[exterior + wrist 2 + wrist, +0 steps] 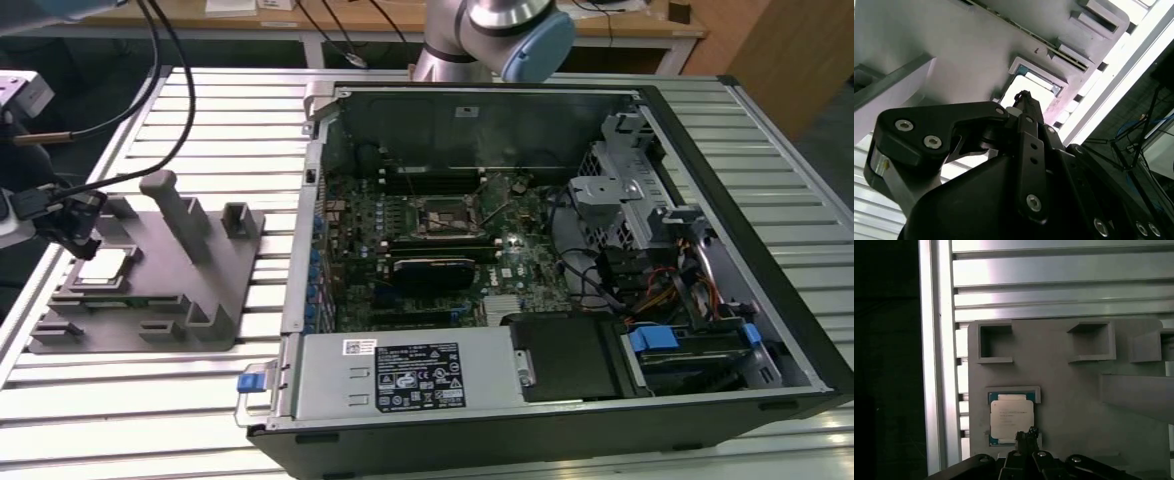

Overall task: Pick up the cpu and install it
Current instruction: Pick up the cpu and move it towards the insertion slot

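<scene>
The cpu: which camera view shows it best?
The first wrist view: the cpu lies face-up in the grey holder, nearly whole. The second wrist view shows a part of it beyond the end effector; the exterior view shows it from far off, at a slant.

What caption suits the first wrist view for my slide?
End effector close to the cpu, which lies in a recess of the grey fixture.

Cannot read any print here. Can make out faint lines of lettering on the metal top of the cpu [1011, 421] in the first wrist view, too small to tell. In the exterior view, white print and symbols on a dark label [420, 377] on the grey box [320, 380], a smaller white label [358, 347] above it, a white sticker [465, 111] on the computer case [561, 125] inner wall; none legible.
</scene>
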Tool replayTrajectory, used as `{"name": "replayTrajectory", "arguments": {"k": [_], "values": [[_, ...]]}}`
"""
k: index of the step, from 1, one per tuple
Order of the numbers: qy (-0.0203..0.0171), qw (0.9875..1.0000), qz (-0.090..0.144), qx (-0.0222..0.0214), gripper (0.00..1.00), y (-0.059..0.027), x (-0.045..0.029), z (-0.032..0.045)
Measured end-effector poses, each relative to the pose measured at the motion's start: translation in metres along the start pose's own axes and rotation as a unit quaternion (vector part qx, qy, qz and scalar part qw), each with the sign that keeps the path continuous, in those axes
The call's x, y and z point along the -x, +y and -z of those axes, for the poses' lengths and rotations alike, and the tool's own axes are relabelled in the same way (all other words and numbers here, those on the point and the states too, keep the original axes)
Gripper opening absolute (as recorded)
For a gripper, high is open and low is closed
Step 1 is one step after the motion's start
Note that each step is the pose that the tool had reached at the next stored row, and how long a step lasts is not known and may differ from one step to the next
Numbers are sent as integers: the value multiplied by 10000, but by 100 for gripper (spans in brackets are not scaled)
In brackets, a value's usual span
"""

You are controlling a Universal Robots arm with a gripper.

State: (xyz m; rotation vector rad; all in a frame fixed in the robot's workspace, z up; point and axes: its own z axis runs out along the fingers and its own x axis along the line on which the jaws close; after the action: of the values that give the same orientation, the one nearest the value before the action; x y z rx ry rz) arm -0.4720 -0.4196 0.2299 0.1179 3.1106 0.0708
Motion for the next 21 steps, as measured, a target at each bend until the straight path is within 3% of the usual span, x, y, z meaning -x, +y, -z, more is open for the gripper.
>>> {"name": "replayTrajectory", "arguments": {"k": [10, 21], "values": [[1, 10000, 1, 0, 11, 18, -40, -175], [1, 10000, 18, 0, 11, 55, -109, -317]]}}
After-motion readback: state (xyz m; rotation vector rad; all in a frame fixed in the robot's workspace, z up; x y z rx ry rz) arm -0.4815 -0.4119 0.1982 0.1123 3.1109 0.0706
